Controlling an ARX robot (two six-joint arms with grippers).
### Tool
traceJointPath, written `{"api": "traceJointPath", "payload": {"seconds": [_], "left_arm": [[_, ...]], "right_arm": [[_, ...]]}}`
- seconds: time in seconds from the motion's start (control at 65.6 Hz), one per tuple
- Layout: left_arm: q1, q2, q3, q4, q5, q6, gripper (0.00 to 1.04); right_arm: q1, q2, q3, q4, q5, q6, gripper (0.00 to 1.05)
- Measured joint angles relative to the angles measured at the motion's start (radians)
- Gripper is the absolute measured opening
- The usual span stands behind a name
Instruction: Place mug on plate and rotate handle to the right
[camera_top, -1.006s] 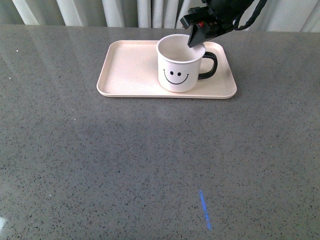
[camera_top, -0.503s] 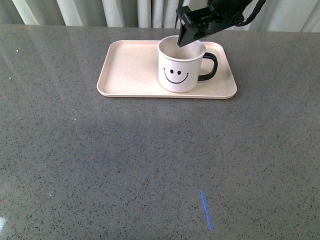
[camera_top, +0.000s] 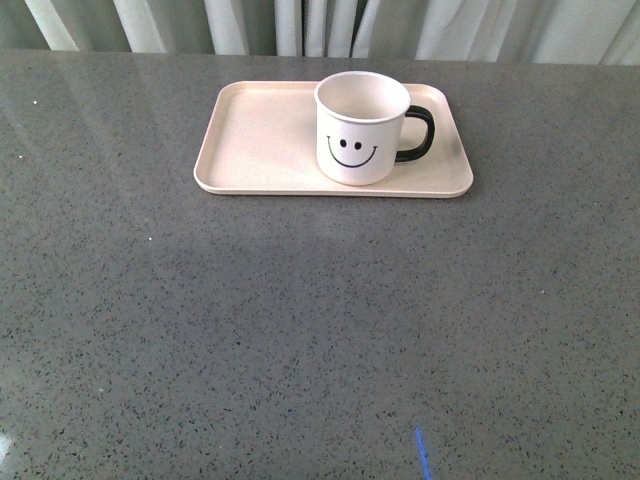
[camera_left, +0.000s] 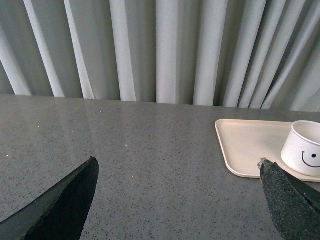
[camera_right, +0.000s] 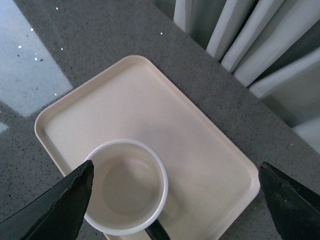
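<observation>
The plate (camera_top: 258, 140) lies on the grey table (camera_top: 300, 330) with the mug (camera_top: 360, 128) upright on its right half, handle (camera_top: 418, 133) pointing right — task apparently complete. The right gripper (camera_right: 172, 200) has risen clear above (front view now empty), jaws spread, grasping nothing; the left gripper (camera_left: 177, 200) hangs released, well apart.

Grey speckled tabletop (camera_top: 300, 320) with pale pleated curtains (camera_left: 160, 50) behind.

Mug (camera_top: 361, 128) is sitting on plate's (camera_top: 258, 140) right half, handle (camera_top: 417, 133) pointing right; plate is lying on worktop's (camera_top: 300, 320) far side.
</observation>
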Motion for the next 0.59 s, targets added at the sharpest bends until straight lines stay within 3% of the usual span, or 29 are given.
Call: {"api": "traceJointPath", "payload": {"seconds": [0.076,0.122,0.168,0.213,0.351,0.473,0.595], "left_arm": [[0.0,0.0,0.0,0.0,0.0,0.0,0.96],[0.0,0.0,0.0,0.0,0.0,0.0,0.96],[0.0,0.0,0.0,0.0,0.0,0.0,0.96],[0.0,0.0,0.0,0.0,0.0,0.0,0.96],[0.0,0.0,0.0,0.0,0.0,0.0,0.96],[0.0,0.0,0.0,0.0,0.0,0.0,0.96],[0.0,0.0,0.0,0.0,0.0,0.0,0.96]], "right_arm": [[0.012,-0.062,-0.166,0.327,0.249,0.125,0.85],[0.014,-0.128,-0.394,0.701,0.432,0.268,0.73],[0.007,-0.188,-0.576,0.943,0.48,0.366,0.62],[0.0,-0.245,-0.705,1.083,0.482,0.406,0.54],[-0.02,-0.389,-0.948,1.252,0.476,0.456,0.31],[-0.033,-0.507,-1.168,1.32,0.455,0.473,0.03],[-0.043,-0.614,-1.32,1.354,0.444,0.476,0.02]]}}
